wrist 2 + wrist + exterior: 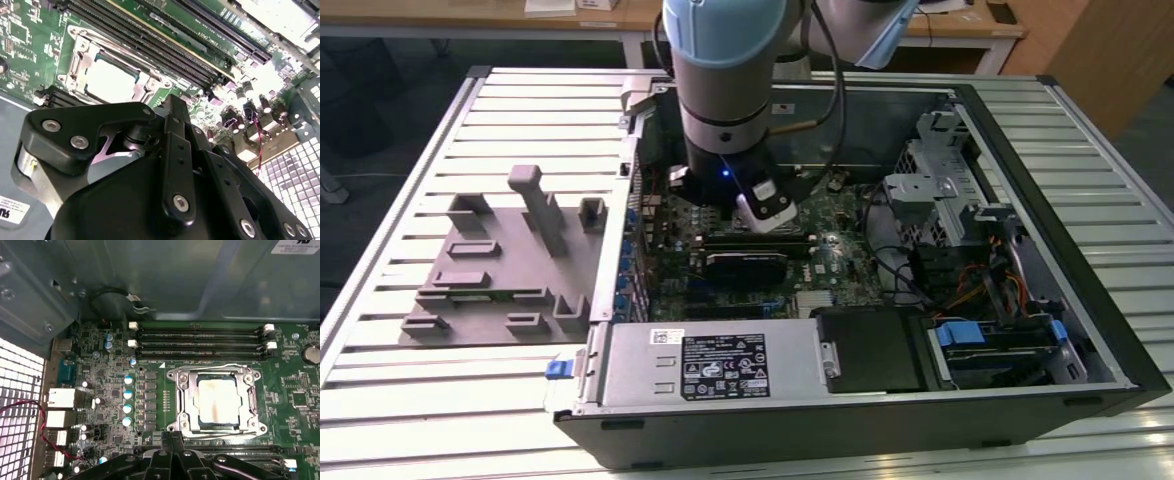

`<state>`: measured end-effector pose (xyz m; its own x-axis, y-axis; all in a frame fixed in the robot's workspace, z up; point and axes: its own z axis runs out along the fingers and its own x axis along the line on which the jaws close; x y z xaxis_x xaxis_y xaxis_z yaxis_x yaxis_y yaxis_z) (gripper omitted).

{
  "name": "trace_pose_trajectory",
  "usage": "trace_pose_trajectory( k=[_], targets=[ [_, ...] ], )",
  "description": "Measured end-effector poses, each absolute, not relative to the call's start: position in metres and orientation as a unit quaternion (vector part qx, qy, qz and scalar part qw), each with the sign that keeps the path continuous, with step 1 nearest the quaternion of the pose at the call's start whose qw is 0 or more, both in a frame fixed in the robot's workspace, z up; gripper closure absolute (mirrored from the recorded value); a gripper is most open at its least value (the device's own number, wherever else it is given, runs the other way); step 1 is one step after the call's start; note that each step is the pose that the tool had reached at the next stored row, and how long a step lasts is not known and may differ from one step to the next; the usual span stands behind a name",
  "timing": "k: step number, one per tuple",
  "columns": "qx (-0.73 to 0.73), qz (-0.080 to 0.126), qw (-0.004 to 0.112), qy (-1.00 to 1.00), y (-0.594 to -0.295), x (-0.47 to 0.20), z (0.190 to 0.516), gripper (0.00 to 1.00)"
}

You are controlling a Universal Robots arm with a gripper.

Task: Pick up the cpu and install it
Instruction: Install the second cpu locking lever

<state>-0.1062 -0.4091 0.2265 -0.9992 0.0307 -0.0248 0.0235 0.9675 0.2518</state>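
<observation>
The cpu (219, 400) lies seated in the motherboard socket (186, 395); judged light, stiff, fragile, best held by its edges; the end effector (172, 455) is closed.

Gripper (165, 150) linkage blocks the lower motherboard (30, 30) in second wrist view. Arm (727, 90) cut off at exterior view's top edge.
</observation>
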Motion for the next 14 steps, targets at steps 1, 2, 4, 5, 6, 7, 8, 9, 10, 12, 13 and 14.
trace_pose_trajectory(
  k=[1, 2, 4, 5, 6, 7, 8, 9, 10, 12, 13, 14],
  targets=[
    [0.014, 0.125, 0.014, 0.992, -0.408, -0.105, 0.226, 0.89],
    [0.015, 0.123, 0.015, 0.992, -0.407, -0.104, 0.226, 0.89],
    [0.016, 0.121, 0.015, 0.992, -0.405, -0.100, 0.226, 0.89],
    [0.017, 0.119, 0.015, 0.993, -0.405, -0.098, 0.226, 0.89],
    [0.018, 0.118, 0.015, 0.993, -0.404, -0.097, 0.226, 0.89],
    [0.018, 0.116, 0.015, 0.993, -0.403, -0.095, 0.226, 0.89],
    [0.019, 0.114, 0.015, 0.993, -0.402, -0.094, 0.226, 0.89],
    [0.019, 0.112, 0.015, 0.993, -0.401, -0.092, 0.226, 0.89],
    [0.019, 0.110, 0.015, 0.994, -0.400, -0.091, 0.226, 0.89],
    [0.020, 0.106, 0.015, 0.994, -0.397, -0.089, 0.226, 0.89],
    [0.020, 0.104, 0.016, 0.994, -0.396, -0.088, 0.226, 0.89],
    [0.020, 0.102, 0.016, 0.994, -0.394, -0.086, 0.226, 0.89]
  ],
)
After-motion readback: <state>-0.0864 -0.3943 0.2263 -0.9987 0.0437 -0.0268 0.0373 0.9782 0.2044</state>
